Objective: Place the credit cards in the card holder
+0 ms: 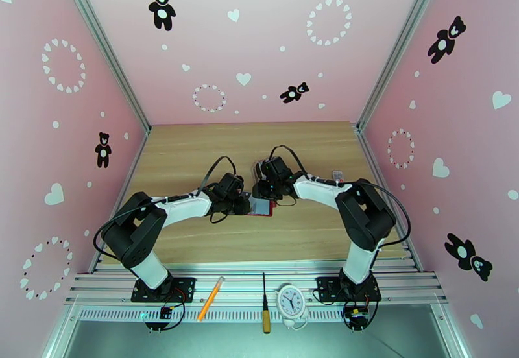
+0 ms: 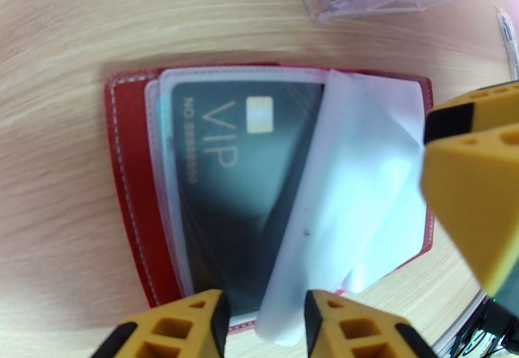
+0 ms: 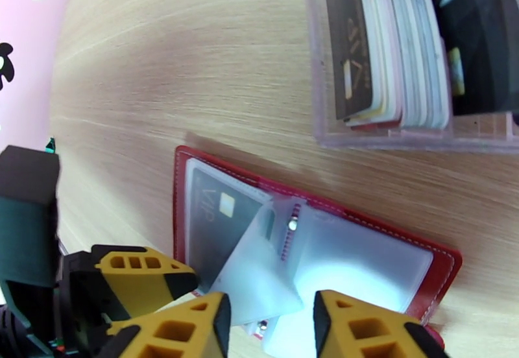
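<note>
My two arms meet over the middle of the tabletop [image 2: 58, 35]. The red wallet [image 2: 130, 178] lies there, open and flat, right under me. It has see-through pockets inside. One dark card [image 2: 240, 178] sits in a pocket on one half of the wallet. It says VIP and has a small gold square on it. One see-through page [image 2: 350, 184] is lifted up off the others and bends over part of the dark card.

My left end effector [image 2: 266, 310] hangs low at the edge of the wallet. Its two yellow fingers [image 2: 188, 327] are spread a little, with a gap between them. The corner of the lifted page pokes into that gap. I cannot tell if a finger touches it.

My right end effector [image 3: 270, 310] is just beside the left one, over the other half of the wallet. Its fingers are spread too, with a gap between them.

A clear stand [image 3: 383, 137] sits on the tabletop near the wallet, not touching it. More cards [image 3: 347, 41] stand on edge in its slots: a dark brown one, some pale ones and some darker ones.
</note>
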Controlling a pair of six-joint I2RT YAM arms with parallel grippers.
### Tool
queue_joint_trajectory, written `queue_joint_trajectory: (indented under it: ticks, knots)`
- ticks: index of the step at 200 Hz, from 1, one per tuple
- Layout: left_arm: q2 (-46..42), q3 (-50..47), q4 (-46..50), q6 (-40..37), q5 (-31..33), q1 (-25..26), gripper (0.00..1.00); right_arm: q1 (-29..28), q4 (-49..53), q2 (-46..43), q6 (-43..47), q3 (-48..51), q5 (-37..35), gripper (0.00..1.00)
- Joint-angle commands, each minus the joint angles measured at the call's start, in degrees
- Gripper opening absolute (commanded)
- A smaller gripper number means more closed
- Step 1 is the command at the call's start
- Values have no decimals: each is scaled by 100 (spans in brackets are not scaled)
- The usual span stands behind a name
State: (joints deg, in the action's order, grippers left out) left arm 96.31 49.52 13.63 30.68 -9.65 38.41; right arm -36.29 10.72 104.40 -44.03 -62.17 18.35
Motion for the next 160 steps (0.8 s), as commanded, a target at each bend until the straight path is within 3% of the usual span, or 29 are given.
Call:
queue_joint_trajectory:
  ticks: [1,160]
  knots:
    - [56,8,323,-71,126,18,40,-1,-76,140,-18,62,87,42]
    - [-194,1075,990,-236,211,18,44,-71,-561,-26,-454,-53,526,42]
